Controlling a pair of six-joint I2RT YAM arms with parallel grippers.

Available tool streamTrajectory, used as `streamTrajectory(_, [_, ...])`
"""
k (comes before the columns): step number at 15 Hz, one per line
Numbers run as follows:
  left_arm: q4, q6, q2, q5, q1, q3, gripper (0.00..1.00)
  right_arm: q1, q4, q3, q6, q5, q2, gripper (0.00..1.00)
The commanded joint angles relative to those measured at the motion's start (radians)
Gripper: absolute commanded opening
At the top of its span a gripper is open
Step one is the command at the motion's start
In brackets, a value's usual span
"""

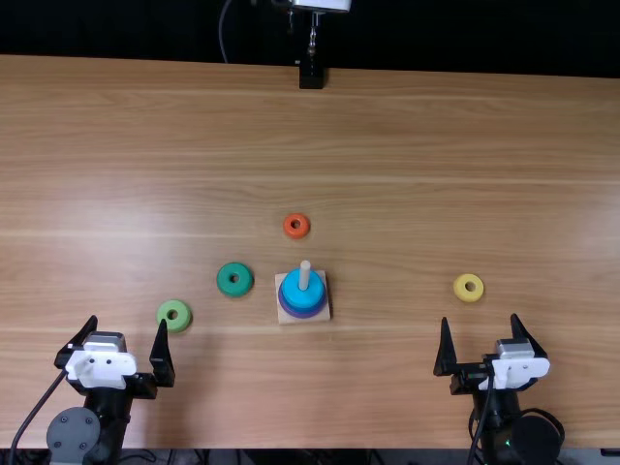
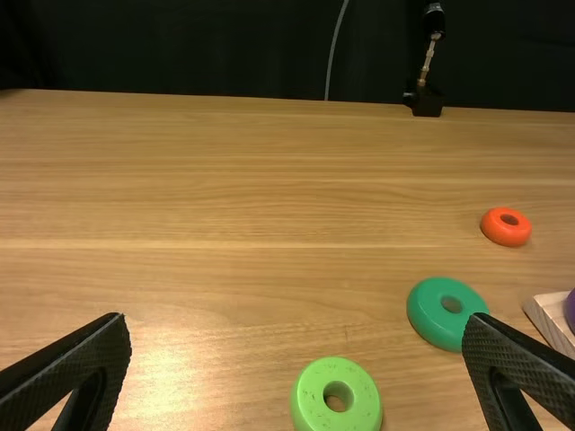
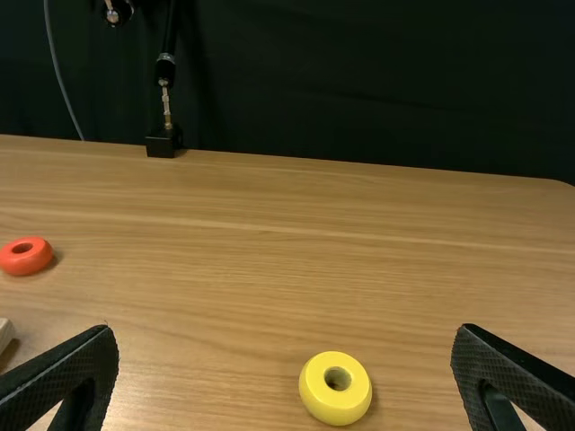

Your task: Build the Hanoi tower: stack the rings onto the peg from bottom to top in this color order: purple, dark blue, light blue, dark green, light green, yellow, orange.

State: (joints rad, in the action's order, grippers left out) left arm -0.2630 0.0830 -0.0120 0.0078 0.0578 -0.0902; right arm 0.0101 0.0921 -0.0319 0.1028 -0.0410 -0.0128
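Four loose rings (image 1: pixel 296 233) (apart) lie within table edges (image 1: pixel 436 77).

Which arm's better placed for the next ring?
Left, I'd say. The light blue ring tops the stack, so dark green is next. The dark green ring lies left of the peg, nearer the left gripper, jaws open and empty. The right gripper is farther away.
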Motion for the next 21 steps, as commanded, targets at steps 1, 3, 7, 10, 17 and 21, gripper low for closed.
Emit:
streamTrajectory(1, [-0.015,-0.006,0.012,0.009,-0.007,0.053,1.0,-0.013,0.007,0.015,0.0,0.002,0.013,1.0])
streamTrajectory(3, [-0.015,-0.006,0.012,0.012,-0.009,0.053,1.0,-0.013,0.007,0.017,0.0,0.002,0.013,1.0])
streamTrajectory(7, [-0.015,-0.006,0.012,0.007,-0.009,0.053,1.0,-0.013,0.007,0.015,0.0,0.002,0.013,1.0])
streamTrajectory(10, [-0.015,-0.006,0.012,0.007,-0.009,0.053,1.0,-0.013,0.007,0.015,0.0,0.002,0.013,1.0])
streamTrajectory(17, [0.009,-0.006,0.009,0.023,0.0,0.003,1.0,-0.013,0.007,0.017,0.0,0.002,0.013,1.0])
streamTrajectory(21, [0.009,-0.007,-0.12,0.023,-0.004,-0.21,1.0,-0.013,0.007,0.015,0.0,0.002,0.013,1.0])
